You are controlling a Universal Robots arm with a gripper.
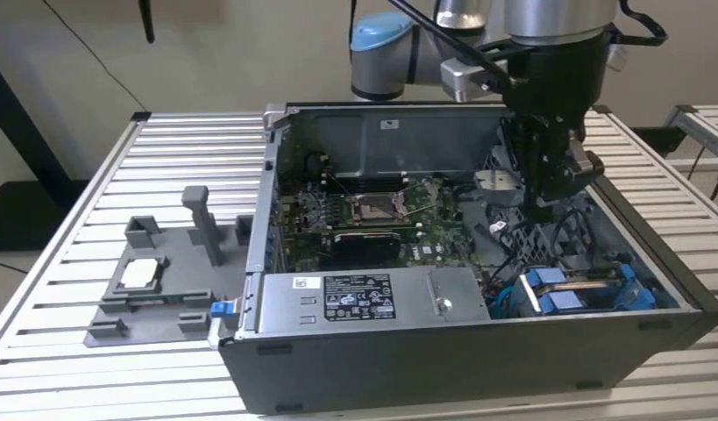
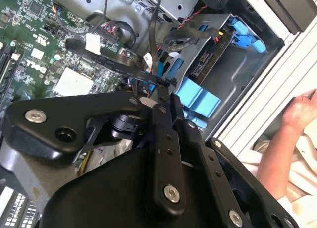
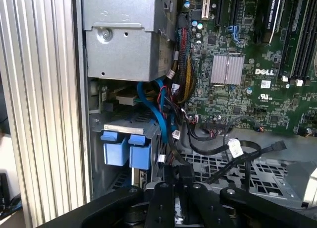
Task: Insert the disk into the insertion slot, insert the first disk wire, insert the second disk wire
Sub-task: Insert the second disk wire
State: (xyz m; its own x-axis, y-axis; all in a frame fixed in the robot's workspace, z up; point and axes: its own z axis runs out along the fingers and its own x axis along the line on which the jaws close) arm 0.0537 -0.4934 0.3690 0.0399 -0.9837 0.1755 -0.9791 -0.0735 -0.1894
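Note:
The disk, in its blue carrier (image 1: 553,291), sits inside the insertion slot of the dark grey drive cage (image 2: 239,84) at the case's front corner, on the exterior view's right. Its blue end tabs (image 3: 127,149) (image 2: 198,98) face into the case. My gripper (image 1: 543,209) hangs inside the case just behind the cage, over a tangle of cables. In the second wrist view my gripper (image 2: 167,91) is shut, pinching a thin black disk wire (image 2: 114,64) at its tip. In the first wrist view the fingertips (image 3: 172,172) stand pressed together among black wires (image 3: 218,147).
A grey power-supply box (image 1: 359,298) lies along the case's front, with the green motherboard (image 1: 371,210) behind it. A grey fixture (image 1: 148,281) stands on the slatted table at the exterior view's left. A person's hand (image 2: 299,111) rests outside the case wall.

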